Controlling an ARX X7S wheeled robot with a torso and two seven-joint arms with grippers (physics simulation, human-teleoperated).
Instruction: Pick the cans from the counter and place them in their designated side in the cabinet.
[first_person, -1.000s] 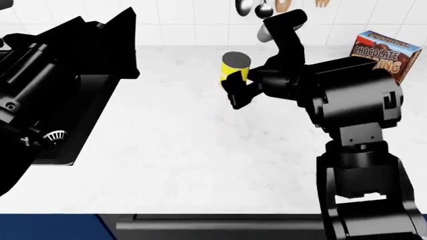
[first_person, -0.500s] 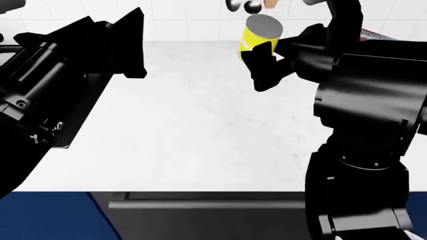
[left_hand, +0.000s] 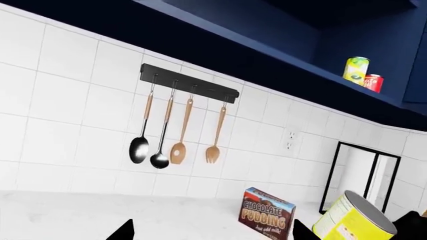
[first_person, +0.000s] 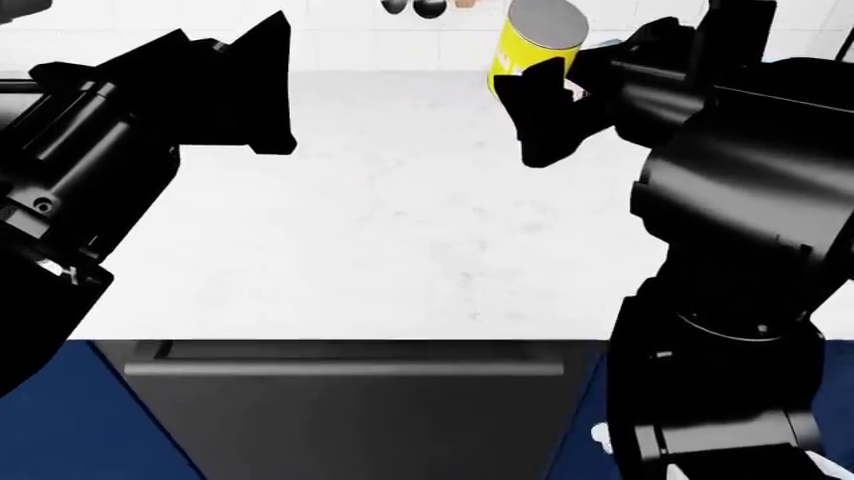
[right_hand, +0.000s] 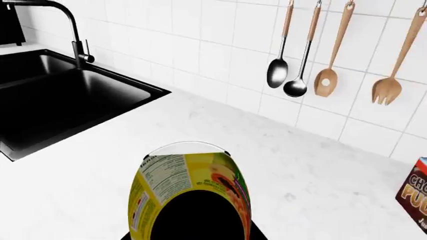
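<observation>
A yellow-labelled can with a dark grey lid (first_person: 539, 38) is held tilted in my right gripper (first_person: 545, 100), well above the white marble counter (first_person: 374, 220). In the right wrist view the can (right_hand: 190, 175) fills the space between the jaws of the right gripper (right_hand: 195, 225), its printed label facing the camera. The left wrist view shows the same can (left_hand: 352, 221) at its lower corner. My left gripper (first_person: 260, 85) is open and empty, hovering over the counter's left part; its two dark fingertips (left_hand: 122, 232) stand wide apart. No other such can shows on the counter.
A brown chocolate pudding box (left_hand: 267, 216) stands by the tiled wall. A rack of hanging utensils (left_hand: 180, 135) is above it. A dark blue cabinet shelf holds a green-yellow can (left_hand: 356, 69) and a red can (left_hand: 372, 82). A black sink (right_hand: 60, 100) with faucet (right_hand: 73, 30) lies left.
My right gripper has lifted the can off the counter and raised it up and a little right. The head view has shifted so the counter's front edge sits higher. The left arm has barely moved.
</observation>
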